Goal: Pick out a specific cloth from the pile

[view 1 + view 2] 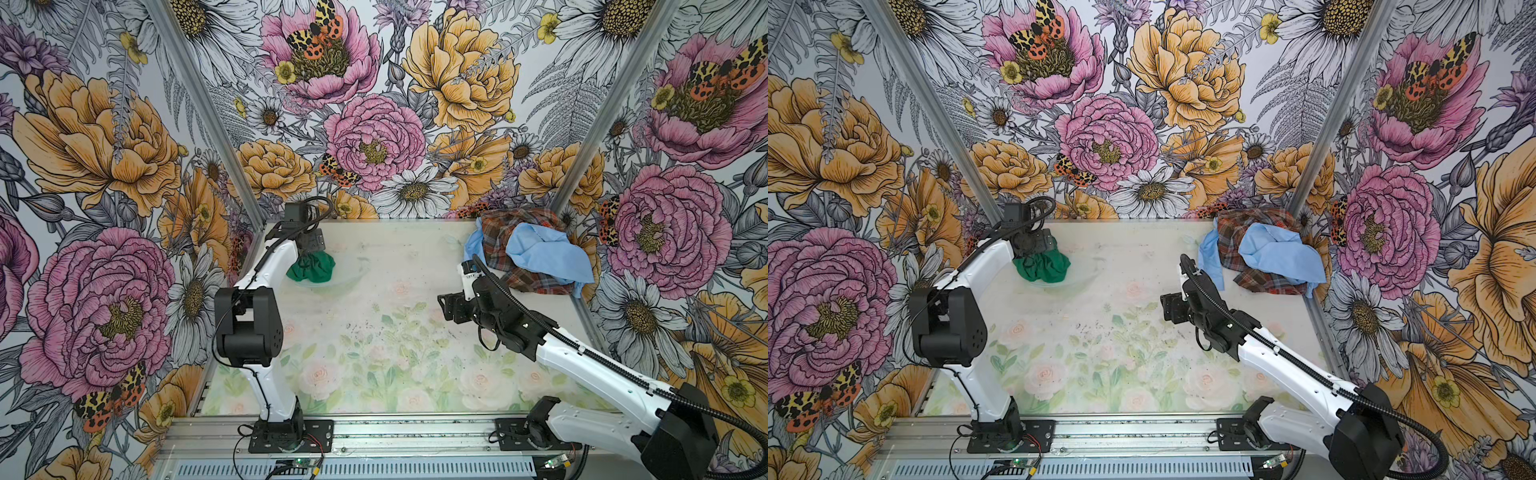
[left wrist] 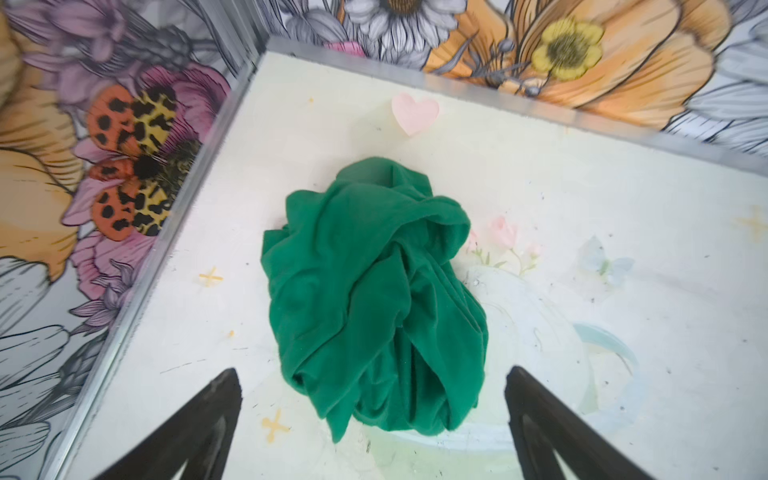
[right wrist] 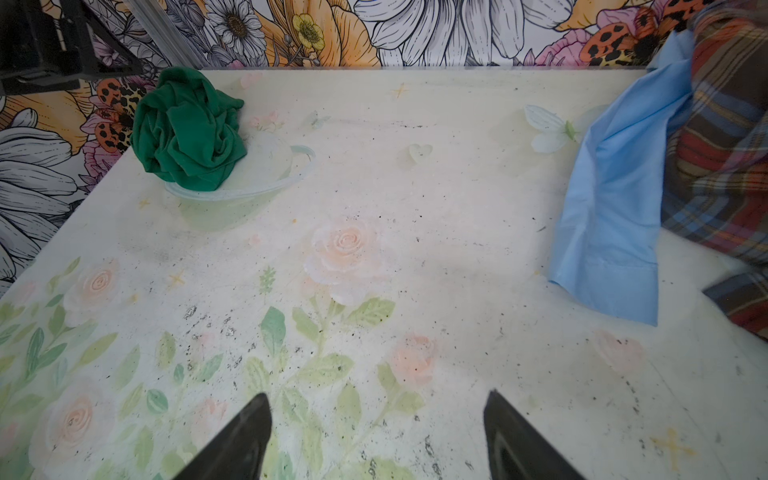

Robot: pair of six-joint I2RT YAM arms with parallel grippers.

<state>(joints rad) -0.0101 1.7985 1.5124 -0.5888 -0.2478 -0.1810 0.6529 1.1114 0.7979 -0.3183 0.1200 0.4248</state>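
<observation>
The dark green cloth lies crumpled near the table's far left corner, partly over a faded cup print on the table. Directly above it hangs my left gripper, open. Its black fingers stand wide on either side of the cloth without touching it. The pile of light blue and plaid cloths sits at the far right corner. Over the middle right of the table my right gripper is open and empty, well short of the pile and far from the green cloth.
A pale cup design is printed on the table under and beside the green cloth. Flowered walls with metal rails close in the table at the back and both sides. A pink heart mark is printed beyond the cloth.
</observation>
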